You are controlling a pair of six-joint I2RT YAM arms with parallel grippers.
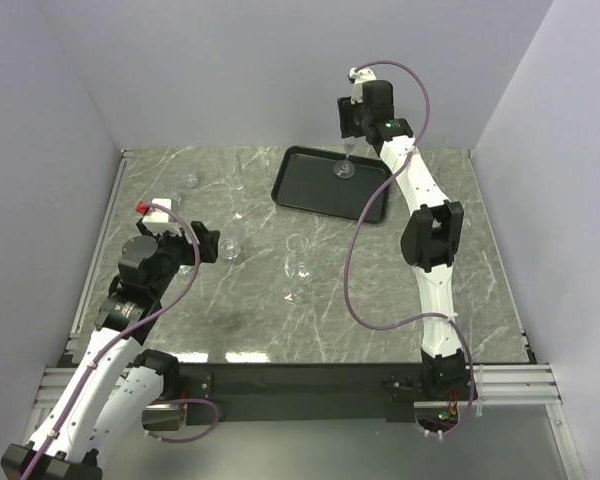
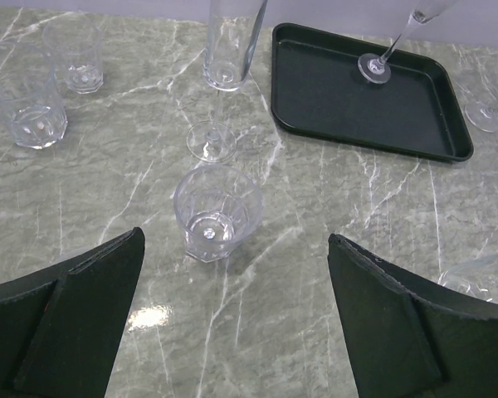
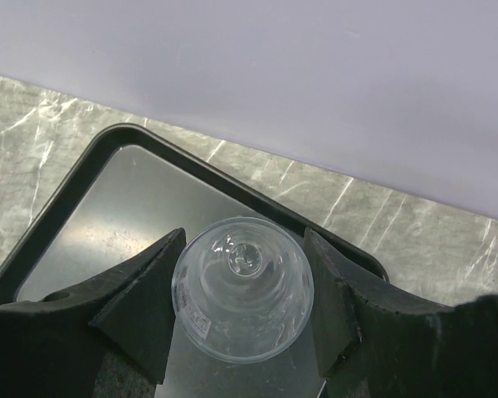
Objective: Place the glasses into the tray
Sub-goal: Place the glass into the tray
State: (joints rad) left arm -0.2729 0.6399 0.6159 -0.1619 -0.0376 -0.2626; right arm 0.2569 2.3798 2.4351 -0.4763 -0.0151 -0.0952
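The left gripper [image 1: 209, 244] hangs high above the near left of the marble-patterned table [image 1: 380, 300]. Its claw is released, with both fingers [image 2: 83, 315] spread wide and nothing between them. Well below the fingertips a short faceted tumbler [image 2: 216, 211] stands upright on the table, apart from both fingers. To its right, still on the near half, stands a stemmed wine glass [image 1: 298, 255].

Farther out a tall flute stands behind the tumbler. To the left are two more tumblers, a large one [image 2: 29, 108] and a smaller one [image 2: 76, 62] farther back. All of these glasses are on the table, outside the tray.

The black tray [image 2: 332, 91] lies at the far middle of the table, close to the back wall. The right gripper [image 3: 244, 265] is raised above it, grasping a flute [image 2: 373, 66] by the bowl, one finger against each side. The flute's foot is inside the tray near its far edge. Whether the foot touches the tray floor cannot be told. A small mark near the flute's rim is too small to read.
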